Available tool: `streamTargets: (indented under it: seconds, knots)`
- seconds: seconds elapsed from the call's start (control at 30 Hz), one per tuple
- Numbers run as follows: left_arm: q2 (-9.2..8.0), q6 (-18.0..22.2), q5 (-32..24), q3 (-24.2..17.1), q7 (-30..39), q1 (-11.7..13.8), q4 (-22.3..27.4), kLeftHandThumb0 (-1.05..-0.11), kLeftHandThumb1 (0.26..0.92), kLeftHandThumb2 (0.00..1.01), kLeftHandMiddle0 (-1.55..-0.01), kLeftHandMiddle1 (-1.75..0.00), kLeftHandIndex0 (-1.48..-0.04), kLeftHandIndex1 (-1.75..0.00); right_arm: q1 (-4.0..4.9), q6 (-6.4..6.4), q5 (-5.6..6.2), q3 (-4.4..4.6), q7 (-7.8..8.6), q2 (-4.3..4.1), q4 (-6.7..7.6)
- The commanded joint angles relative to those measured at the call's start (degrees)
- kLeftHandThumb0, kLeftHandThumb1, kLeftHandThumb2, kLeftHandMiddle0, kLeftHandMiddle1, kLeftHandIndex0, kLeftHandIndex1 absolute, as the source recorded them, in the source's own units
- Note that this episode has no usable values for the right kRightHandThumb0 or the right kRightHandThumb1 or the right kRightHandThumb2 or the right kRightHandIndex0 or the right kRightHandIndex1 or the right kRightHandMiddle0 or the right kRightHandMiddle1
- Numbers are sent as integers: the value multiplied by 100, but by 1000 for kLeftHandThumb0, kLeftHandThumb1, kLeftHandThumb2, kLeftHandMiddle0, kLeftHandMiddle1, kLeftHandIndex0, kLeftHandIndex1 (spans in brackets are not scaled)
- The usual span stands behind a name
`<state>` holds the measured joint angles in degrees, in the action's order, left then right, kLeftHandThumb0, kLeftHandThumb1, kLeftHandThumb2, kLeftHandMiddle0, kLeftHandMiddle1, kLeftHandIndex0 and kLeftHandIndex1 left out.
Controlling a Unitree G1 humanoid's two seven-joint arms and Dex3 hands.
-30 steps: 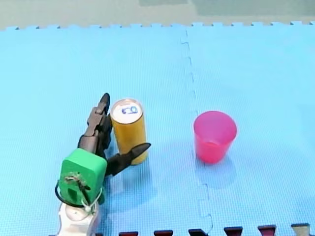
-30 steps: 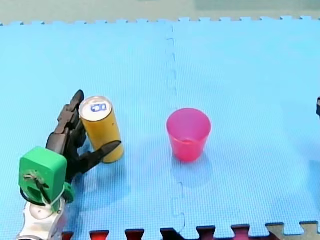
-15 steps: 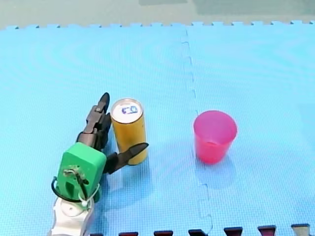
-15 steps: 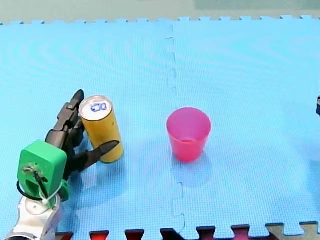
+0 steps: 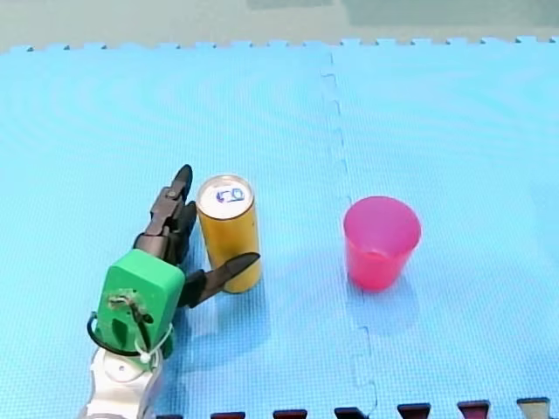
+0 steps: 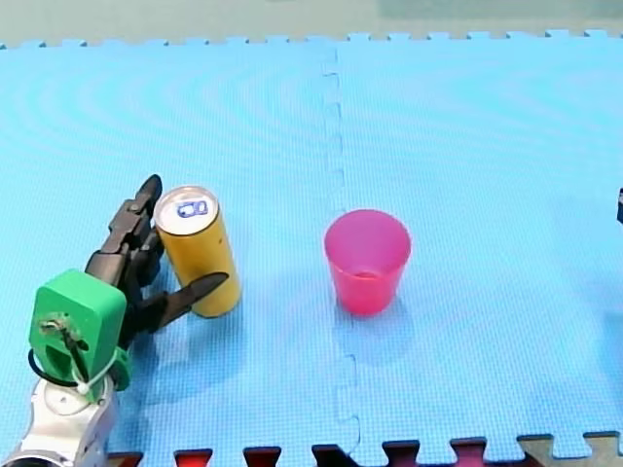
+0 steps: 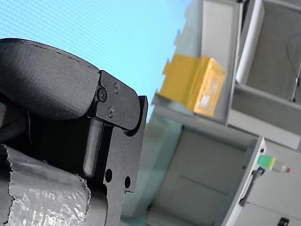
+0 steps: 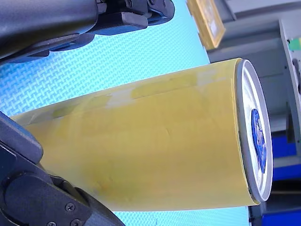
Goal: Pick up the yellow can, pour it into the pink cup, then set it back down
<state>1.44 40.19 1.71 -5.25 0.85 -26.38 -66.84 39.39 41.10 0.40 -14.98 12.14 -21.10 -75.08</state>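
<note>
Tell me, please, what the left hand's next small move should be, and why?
Probably closing the left hand on the yellow can. It sits open at the can, thumb in front and fingers beside it, and the can stands upright on the mat, not yet lifted. A firm grip should come before carrying it to the pink cup.

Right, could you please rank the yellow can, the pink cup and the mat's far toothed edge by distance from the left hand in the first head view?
From the left hand, at the mat's near left:
1. Yellow can, right beside the hand.
2. Pink cup, off to the right.
3. Far toothed edge, at the back.
</note>
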Motion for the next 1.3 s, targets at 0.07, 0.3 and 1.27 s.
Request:
streamTargets:
  seconds: [0.07, 0.3, 1.27]
  knots:
    - [-9, -44, -102, -33, 178, -28, 59, -845, 637, 2, -256, -10, -156, -3, 2, 7, 16, -15, 6, -38, 11]
    - [30, -52, -283, -114, 508, -29, 75, -827, 637, 1, -256, -6, -158, -2, -1, 13, 0, -2, -22, -35, 16]
    - [-50, -206, -681, -298, 1579, -100, 89, -795, 664, 5, -255, -1, -155, -1, 58, 29, -71, 16, -45, -65, 9]
